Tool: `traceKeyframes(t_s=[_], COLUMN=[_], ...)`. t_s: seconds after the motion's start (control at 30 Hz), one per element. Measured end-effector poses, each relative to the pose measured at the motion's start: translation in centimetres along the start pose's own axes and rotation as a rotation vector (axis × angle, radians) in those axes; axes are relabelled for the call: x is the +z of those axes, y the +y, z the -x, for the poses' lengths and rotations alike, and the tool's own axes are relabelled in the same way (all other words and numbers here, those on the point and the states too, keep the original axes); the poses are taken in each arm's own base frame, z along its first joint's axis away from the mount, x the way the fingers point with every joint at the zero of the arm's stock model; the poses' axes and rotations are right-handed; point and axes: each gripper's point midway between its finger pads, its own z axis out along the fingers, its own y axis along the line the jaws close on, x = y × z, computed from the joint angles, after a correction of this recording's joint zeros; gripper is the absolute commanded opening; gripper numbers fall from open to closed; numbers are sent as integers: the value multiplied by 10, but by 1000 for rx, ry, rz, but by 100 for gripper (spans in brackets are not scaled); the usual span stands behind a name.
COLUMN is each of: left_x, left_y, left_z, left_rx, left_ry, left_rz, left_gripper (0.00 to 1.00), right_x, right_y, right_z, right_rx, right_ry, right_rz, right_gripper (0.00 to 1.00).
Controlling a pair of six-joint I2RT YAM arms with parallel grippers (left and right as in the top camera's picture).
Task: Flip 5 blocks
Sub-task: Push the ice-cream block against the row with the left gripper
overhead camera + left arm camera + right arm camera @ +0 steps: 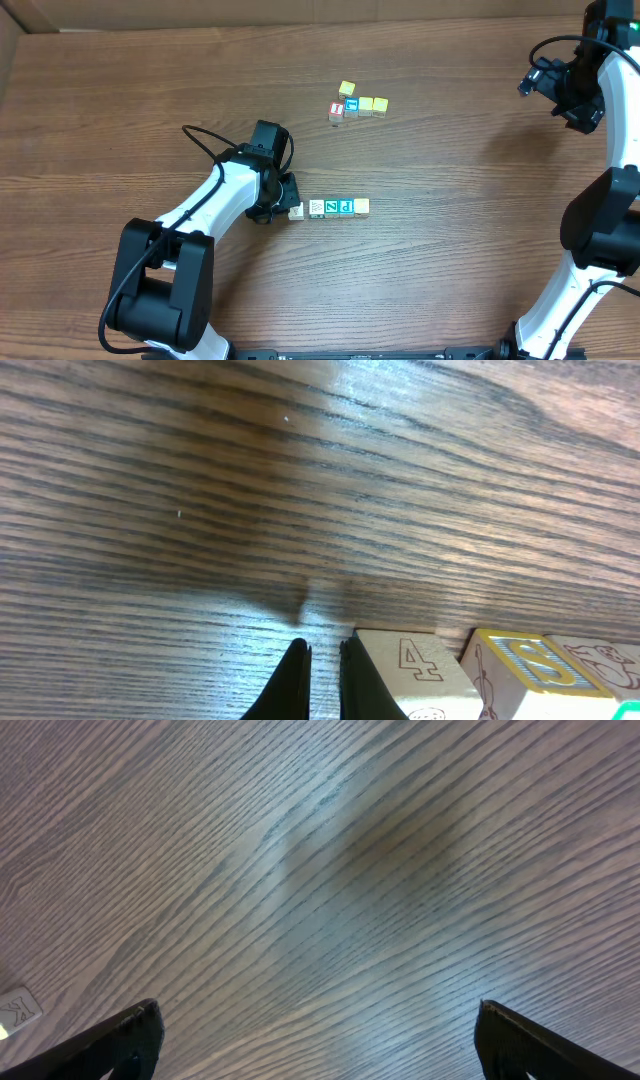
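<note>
**Shut fingers meet the first cube in the row**

My left gripper (pixel 289 204), its fingers (pixel 360 685) pressed together and pinching nothing, sits at the left end of the row of blocks (pixel 331 207). The row lies near the middle of the desk (pixel 120 120), a little toward its front edge. In the wrist view the end block (pixel 410 660), marked 4, touches the outer side of one finger. I judge it best to roll the block toward the desk's front or back edge. Pushed along the row, it would jam against its neighbours. A light press should tip it one face only. Toward the back right corner, my right gripper (pixel 318 1015) hangs spread wide and empty.
</note>
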Motion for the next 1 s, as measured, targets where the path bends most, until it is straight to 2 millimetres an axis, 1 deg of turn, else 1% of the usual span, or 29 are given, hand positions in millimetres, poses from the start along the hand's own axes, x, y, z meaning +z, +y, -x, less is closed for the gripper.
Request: traceKeyframes(t_s=[0.27, 0.67, 1.0], left_x=[0, 0, 0], left_y=[-1, 4, 3], left_z=[1, -14, -12], left_rx=[0, 7, 8], left_ry=[-4, 51, 43], left_rz=[-3, 26, 22], left_gripper=[5, 6, 6], right_x=[0, 0, 0], right_y=[0, 0, 0], right_z=[0, 0, 0], right_rx=[0, 0, -1], right_ry=[0, 0, 0], right_rz=[0, 0, 0], right_gripper=[100, 100, 100])
